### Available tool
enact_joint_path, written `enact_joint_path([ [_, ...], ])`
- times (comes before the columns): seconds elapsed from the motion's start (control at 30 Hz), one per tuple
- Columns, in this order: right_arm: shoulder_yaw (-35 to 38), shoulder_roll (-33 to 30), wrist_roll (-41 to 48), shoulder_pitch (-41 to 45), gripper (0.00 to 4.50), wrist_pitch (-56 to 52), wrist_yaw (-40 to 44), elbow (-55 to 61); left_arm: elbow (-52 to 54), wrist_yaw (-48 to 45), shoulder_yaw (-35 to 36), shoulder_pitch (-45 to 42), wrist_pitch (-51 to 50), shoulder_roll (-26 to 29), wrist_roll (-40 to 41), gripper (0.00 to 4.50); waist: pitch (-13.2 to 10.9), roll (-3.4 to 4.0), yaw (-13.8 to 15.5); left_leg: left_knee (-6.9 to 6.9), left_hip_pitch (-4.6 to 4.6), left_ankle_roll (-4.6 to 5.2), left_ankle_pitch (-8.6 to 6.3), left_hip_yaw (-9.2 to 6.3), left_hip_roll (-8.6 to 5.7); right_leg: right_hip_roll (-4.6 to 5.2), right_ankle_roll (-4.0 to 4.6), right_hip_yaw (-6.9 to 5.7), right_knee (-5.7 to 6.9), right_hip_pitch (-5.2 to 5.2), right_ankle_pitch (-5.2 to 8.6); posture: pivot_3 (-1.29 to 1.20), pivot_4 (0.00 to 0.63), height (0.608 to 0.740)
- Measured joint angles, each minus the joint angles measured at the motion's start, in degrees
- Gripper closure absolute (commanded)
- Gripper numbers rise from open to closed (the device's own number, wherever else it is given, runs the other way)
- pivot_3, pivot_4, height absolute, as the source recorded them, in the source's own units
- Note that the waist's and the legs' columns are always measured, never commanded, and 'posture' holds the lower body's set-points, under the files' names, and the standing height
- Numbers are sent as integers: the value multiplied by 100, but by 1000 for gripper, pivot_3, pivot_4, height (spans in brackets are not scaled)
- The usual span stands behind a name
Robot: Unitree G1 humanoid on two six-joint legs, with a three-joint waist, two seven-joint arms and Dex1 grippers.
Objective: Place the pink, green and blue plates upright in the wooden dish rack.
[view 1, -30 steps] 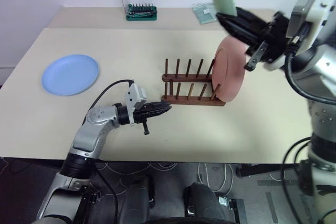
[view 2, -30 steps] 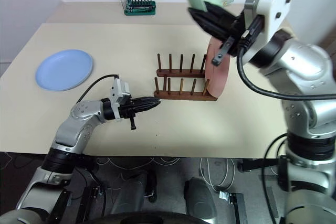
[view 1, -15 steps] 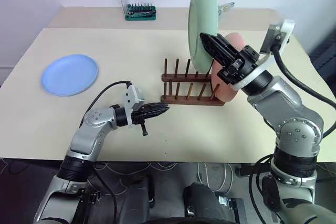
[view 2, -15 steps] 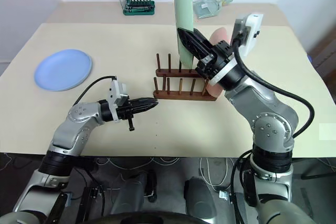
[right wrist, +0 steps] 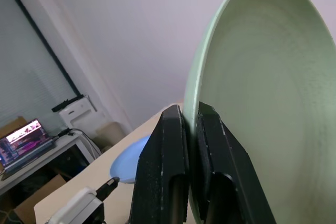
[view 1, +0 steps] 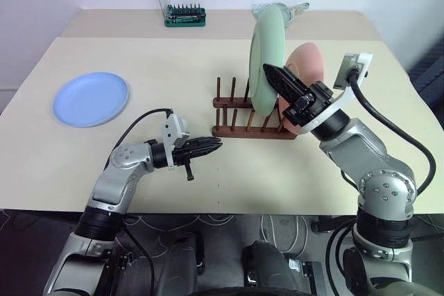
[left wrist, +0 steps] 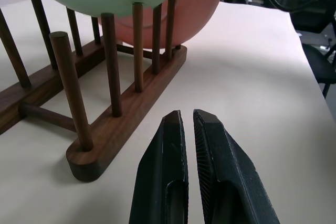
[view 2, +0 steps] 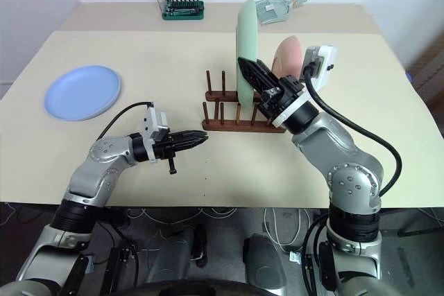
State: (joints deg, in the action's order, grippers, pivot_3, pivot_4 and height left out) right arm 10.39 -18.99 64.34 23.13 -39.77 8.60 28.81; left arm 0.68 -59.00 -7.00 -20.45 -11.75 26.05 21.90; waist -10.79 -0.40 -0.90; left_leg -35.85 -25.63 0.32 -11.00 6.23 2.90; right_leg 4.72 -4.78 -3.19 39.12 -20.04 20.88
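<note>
The wooden dish rack stands mid-table. Upright in its right-end slot is the pink plate. My right gripper is shut on the rim of the green plate, holding it upright just left of the pink one. The green plate's lower edge is still up at the peg tops. In the right wrist view both fingers pinch that rim. At the far left the blue plate lies flat on the table. My left gripper is shut and empty, hovering level just off the rack's near left corner.
At the table's back edge there is a green tool case with a raised clear lid. A clear dustpan lies behind the rack. Bare tabletop separates the blue plate from the rack.
My right gripper has come down and rolled, bringing the green plate from high above the rack to upright at the peg tops beside the pink plate. The left arm has stayed still.
</note>
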Motion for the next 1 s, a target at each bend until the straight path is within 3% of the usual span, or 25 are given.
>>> enact_joint_path([
  [0.3, 12, 80, -3, -224, 4424, 60, -39, -206, 0, 5, 0, 1, 1, 0, 0, 4172, 0, 0, -3, 1, -5, 0, 0, 0, 0, -1, 0, 0, 1, -6, 0, 0, 150, 732],
  [0.4, 12, 105, -11, -241, 3499, 90, -33, -216, 0, 4, 0, 2, 2, 0, 0, 4172, 0, 0, -2, 1, -5, 0, 0, 0, 0, -1, 0, 1, 1, -6, 0, 0, 150, 732],
  [0.63, 12, 107, -58, -282, 56, 121, 10, -261, 0, 21, 0, 1, 15, 0, 0, 4172, 0, 0, -1, 1, -7, 0, 0, 0, 0, -1, 0, 1, 1, -7, 0, 0, 150, 732],
  [1.0, 15, -234, -349, -131, 19, 137, 137, -167, 1, 51, 0, -1, 5, 0, 1, 4172, 0, 0, -3, 1, -8, 0, 0, 0, 0, -1, 0, 1, 1, -10, 0, 0, 150, 732],
])
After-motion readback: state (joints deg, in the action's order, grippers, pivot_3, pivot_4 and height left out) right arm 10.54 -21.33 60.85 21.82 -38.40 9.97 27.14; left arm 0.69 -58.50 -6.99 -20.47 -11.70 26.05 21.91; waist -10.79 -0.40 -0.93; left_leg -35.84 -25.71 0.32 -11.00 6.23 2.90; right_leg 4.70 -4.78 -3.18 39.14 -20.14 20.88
